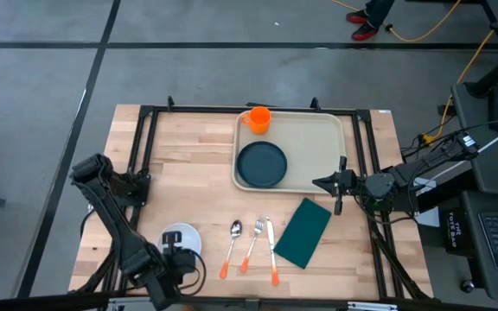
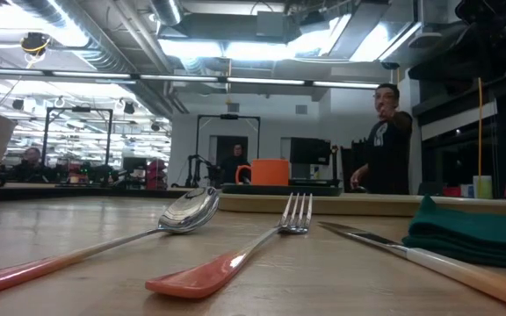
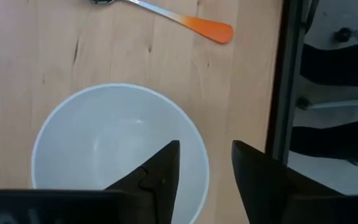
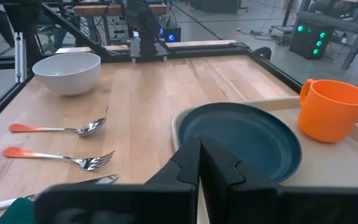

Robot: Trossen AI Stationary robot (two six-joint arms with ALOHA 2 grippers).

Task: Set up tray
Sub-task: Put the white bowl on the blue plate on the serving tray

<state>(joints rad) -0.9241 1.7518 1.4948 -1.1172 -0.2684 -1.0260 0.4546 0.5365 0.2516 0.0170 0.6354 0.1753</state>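
You are looking at the large beige plastic rectangular tray (image 1: 318,138) lying toward the far right of the pale wooden surface (image 1: 180,173), already carrying a dark teal round plate (image 1: 261,164) and an orange plastic mug (image 1: 258,118) at its far edge. Your left gripper (image 3: 205,171) is hanging over the near rim of the white round bowl (image 3: 104,143) at the near left of the surface, its fingers standing part open well above the bowl, one over its inside and one over the outside, gripping nothing. Your right gripper (image 4: 199,163) is waiting at the tray's right edge with its fingers pressed together and empty. Lying between them are the orange-handled spoon (image 1: 232,242), fork (image 1: 253,240) and knife (image 1: 271,250), with a dark green folded napkin (image 1: 303,231) just beside them. If you are closing on that thin rim, the smooth bowl could be slipping or tipping from a shallow pinch. The bowl is sitting close to the surface's edge and frame rail, so a nudge there could be pushing it off. Carrying it across, you risk clipping the cutlery or the mug.
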